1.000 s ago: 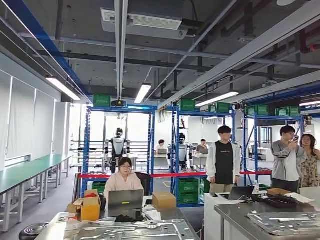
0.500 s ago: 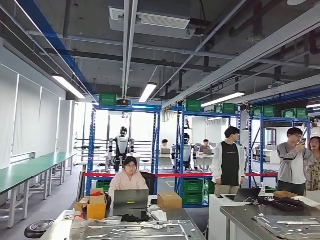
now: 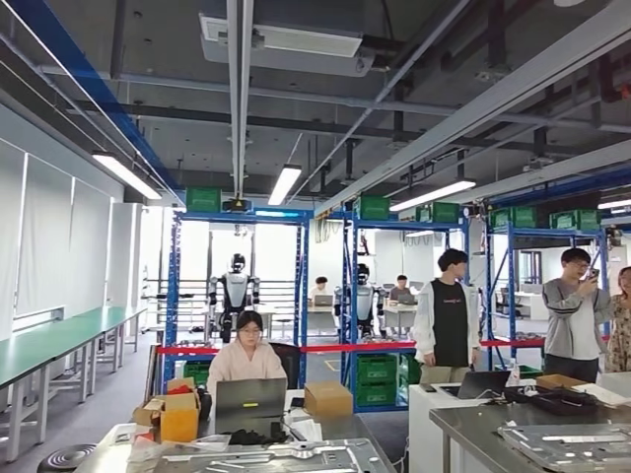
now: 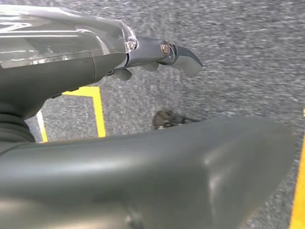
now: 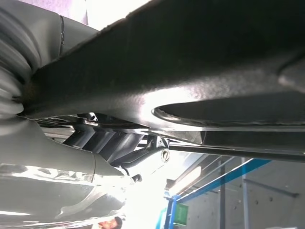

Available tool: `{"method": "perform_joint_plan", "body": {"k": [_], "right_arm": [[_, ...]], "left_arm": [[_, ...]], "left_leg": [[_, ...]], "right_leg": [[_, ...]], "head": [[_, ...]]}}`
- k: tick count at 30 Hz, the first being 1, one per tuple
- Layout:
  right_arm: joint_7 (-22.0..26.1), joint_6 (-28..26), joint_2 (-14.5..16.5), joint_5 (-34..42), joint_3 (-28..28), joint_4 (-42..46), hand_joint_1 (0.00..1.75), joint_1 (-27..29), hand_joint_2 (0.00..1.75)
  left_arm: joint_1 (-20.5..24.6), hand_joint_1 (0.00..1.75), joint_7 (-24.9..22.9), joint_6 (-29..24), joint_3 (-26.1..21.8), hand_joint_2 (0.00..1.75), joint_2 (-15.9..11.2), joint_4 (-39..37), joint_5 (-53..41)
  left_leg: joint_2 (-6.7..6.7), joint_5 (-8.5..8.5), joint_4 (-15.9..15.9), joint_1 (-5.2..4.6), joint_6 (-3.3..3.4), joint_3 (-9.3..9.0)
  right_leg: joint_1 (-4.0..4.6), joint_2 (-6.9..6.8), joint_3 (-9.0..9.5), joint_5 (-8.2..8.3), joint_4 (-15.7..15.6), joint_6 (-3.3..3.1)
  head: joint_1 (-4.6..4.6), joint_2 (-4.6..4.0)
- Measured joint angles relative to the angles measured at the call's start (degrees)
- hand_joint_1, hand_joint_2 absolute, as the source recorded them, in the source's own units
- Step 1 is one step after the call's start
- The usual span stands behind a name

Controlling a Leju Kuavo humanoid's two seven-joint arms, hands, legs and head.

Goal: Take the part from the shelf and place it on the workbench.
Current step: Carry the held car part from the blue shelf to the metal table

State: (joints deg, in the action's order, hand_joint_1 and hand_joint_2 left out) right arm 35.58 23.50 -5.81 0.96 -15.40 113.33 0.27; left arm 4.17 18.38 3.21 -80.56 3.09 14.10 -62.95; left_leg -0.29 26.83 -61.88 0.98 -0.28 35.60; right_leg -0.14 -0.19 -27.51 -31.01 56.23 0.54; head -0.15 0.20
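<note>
On the workshop floor, the head view swayed aside and back within a second, suggesting steps. The right hand [image 5: 118,148] held the part [image 5: 201,62] from beneath. The left hand [image 4: 151,50] grip was unclear, with the workbench [image 3: 476,419] ahead.

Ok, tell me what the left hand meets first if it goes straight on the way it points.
The way looks free: the left hand points its fingers out over grey floor, with nothing standing beyond them. Depth is unclear, so the floor itself may come first.
</note>
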Motion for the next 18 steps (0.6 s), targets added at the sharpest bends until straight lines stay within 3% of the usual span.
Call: {"method": "perform_joint_plan", "body": {"k": [1,4,6,7,9,10,11,12,14,15,16,18], "right_arm": [[-0.01,0.0,0.0,-0.01,0.0,0.0,1.75,-0.02,1.75],[-0.04,0.01,0.0,-0.02,-0.01,0.04,1.75,-0.04,1.75],[-0.03,0.01,0.0,-0.02,0.03,0.12,1.75,-0.11,1.75],[-0.02,0.01,0.0,-0.02,0.05,0.16,1.75,-0.13,1.75],[-0.02,0.0,0.0,-0.03,0.08,0.19,1.75,-0.05,1.75],[-0.03,0.0,0.0,-0.03,0.09,0.17,1.75,0.02,1.75],[-0.03,0.0,0.0,-0.03,0.1,0.16,1.75,0.06,1.75],[-0.04,0.0,0.0,-0.03,0.11,0.16,1.75,0.06,1.75],[-0.04,0.0,-0.01,-0.02,0.15,0.16,1.75,0.05,1.75],[-0.05,0.0,-0.01,-0.02,0.16,0.15,1.75,0.03,1.75],[-0.08,0.0,-0.02,-0.03,0.17,0.15,1.75,0.01,1.75],[-0.13,0.0,-0.03,-0.04,0.21,0.17,1.75,0.03,1.75]], "left_arm": [[0.04,0.0,0.02,0.0,0.0,1.75,0.01,0.0,-0.01],[0.03,0.0,0.05,0.03,0.0,1.75,0.02,0.0,-0.05],[0.01,0.0,0.09,0.06,0.0,1.75,-0.01,0.0,-0.07],[0.03,0.0,0.11,0.07,0.0,1.75,-0.01,0.0,-0.07],[0.06,0.0,0.14,0.09,0.0,1.75,-0.02,0.0,-0.08],[0.03,0.0,0.14,0.1,0.0,1.75,-0.01,0.0,-0.08],[-0.02,0.0,0.14,0.12,0.0,1.75,-0.01,0.0,-0.09],[-0.05,0.0,0.14,0.14,0.0,1.75,-0.01,0.0,-0.1],[-0.02,0.0,0.14,0.14,0.0,1.75,0.03,0.0,-0.11],[0.01,0.0,0.15,0.13,0.0,1.75,0.07,0.0,-0.11],[0.05,0.0,0.16,0.13,0.0,1.75,0.1,0.0,-0.11],[0.01,0.0,0.16,0.13,0.0,1.75,0.16,0.0,-0.14]], "left_leg": [[0.04,-0.19,1.61,-0.12,0.34,-0.78],[-0.05,0.79,2.44,-0.21,1.49,-1.41],[-0.1,1.1,2.75,0.03,2.07,-2.07],[-0.1,1.3,2.87,0.08,2.3,-2.37],[-0.11,1.82,2.89,0.02,2.59,-2.82],[-0.13,2.13,2.89,-0.04,2.64,-3.14],[-0.16,2.48,2.89,-0.12,2.65,-3.58],[-0.2,2.85,2.9,-0.2,2.64,-4.13],[-0.29,3.65,3.02,-0.31,2.52,-5.36],[-0.34,3.94,3.15,-0.28,2.35,-5.78],[-0.36,4.21,3.28,-0.25,2.06,-6.0],[-0.32,4.23,3.3,-0.23,1.33,-6.34]], "right_leg": [[0.08,0.01,0.23,-0.36,0.06,0.33],[0.02,0.06,0.38,-0.71,0.51,1.16],[-0.07,0.08,-0.7,-1.79,3.17,1.69],[-0.13,0.09,-2.27,-3.01,6.09,1.96],[-0.24,0.1,-7.2,-5.86,13.94,2.3],[-0.26,0.1,-9.38,-6.32,16.74,2.34],[-0.25,0.1,-10.7,-5.6,17.63,2.27],[-0.18,0.11,-10.86,-3.59,16.14,2.07],[0.12,0.12,-9.02,1.86,8.98,1.23],[0.39,0.11,-8.16,3.29,5.87,0.68],[0.64,0.16,-7.59,4.07,3.68,0.16],[0.94,0.27,-7.17,3.77,2.13,-0.56]], "head": [[0.01,0.0],[0.04,0.0],[0.04,0.0],[0.04,0.0],[0.04,0.0],[0.04,0.0],[0.04,0.0],[0.04,0.0],[0.05,0.0],[0.05,0.01],[0.05,0.02],[0.04,0.03]]}}
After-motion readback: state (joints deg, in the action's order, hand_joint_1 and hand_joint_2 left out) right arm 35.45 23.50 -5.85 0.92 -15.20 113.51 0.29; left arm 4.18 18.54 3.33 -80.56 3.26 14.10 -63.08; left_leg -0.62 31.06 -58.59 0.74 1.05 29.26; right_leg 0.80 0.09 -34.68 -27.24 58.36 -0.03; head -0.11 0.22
